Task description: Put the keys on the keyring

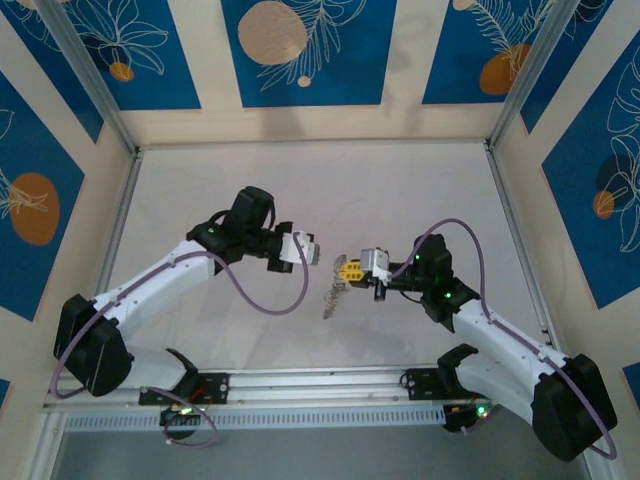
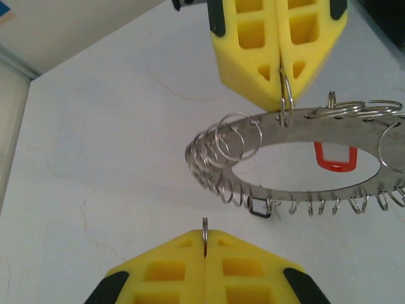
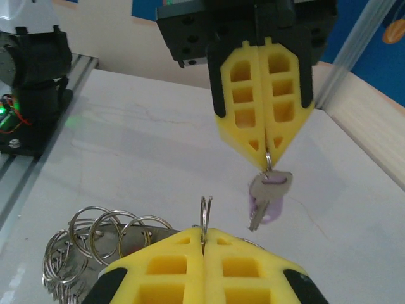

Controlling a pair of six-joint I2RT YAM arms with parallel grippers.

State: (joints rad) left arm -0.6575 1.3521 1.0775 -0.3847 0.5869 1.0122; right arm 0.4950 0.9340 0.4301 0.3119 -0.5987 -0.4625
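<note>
Both the left gripper (image 3: 266, 151) and right gripper (image 2: 280, 101) have bright yellow fingers with black trim. The keyring (image 2: 297, 120) is plain silvery grey with a little red tag (image 2: 332, 158). The key (image 3: 271, 185) is greyish with lilac-purple. The table (image 1: 300, 190) is off-white with faint hairline cracks. The wall panels (image 1: 340, 60) are deep blue with white leaf outlines and orange blobs, and the cables (image 1: 262, 303) are purple.

Flat grey keyring (image 2: 310, 126) hanging, red tag (image 2: 332, 158) attached, lilac-headed key (image 3: 269, 187) dangling
</note>
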